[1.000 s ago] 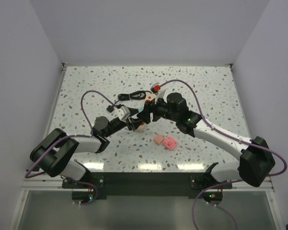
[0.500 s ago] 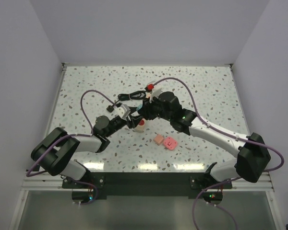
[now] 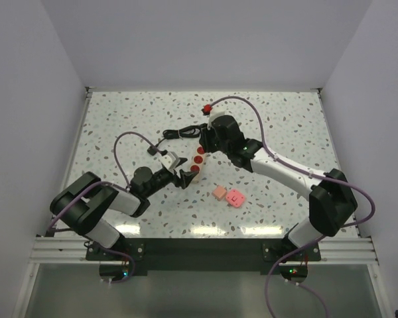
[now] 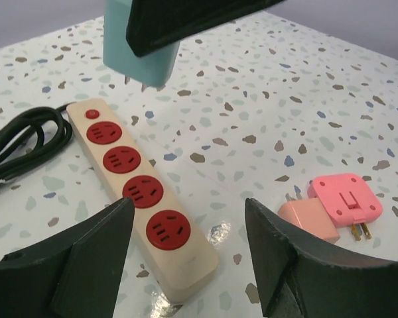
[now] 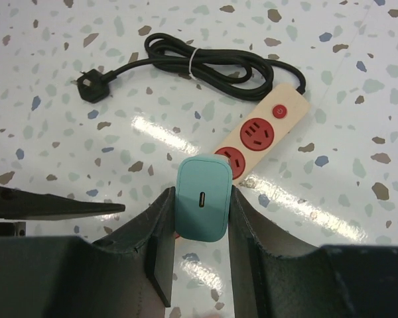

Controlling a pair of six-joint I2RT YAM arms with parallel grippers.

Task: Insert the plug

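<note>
A teal plug [image 5: 202, 199] is clamped between the fingers of my right gripper [image 5: 200, 195], which is shut on it. In the left wrist view the teal plug [image 4: 139, 50] hangs above the table beside the switch end of the beige power strip [image 4: 142, 199], clear of it. The strip [image 3: 198, 162] lies flat with several red sockets facing up. My left gripper [image 4: 189, 202] is open low over the strip's near end, one finger on each side and neither touching it. In the top view my right gripper [image 3: 203, 142] is above the strip's far end and my left gripper [image 3: 184, 175] is at its near end.
The strip's black cord [image 3: 182, 132] lies coiled behind it, its black plug [image 5: 93, 89] on the table. A pink adapter [image 3: 235, 197] and a paler pink adapter [image 3: 219, 192] lie to the right of the strip, close to my left gripper's right finger [image 4: 285, 265].
My right gripper has shut on the teal plug and moved forward with it. My left gripper has opened and moved down. The strip now lies flat.
</note>
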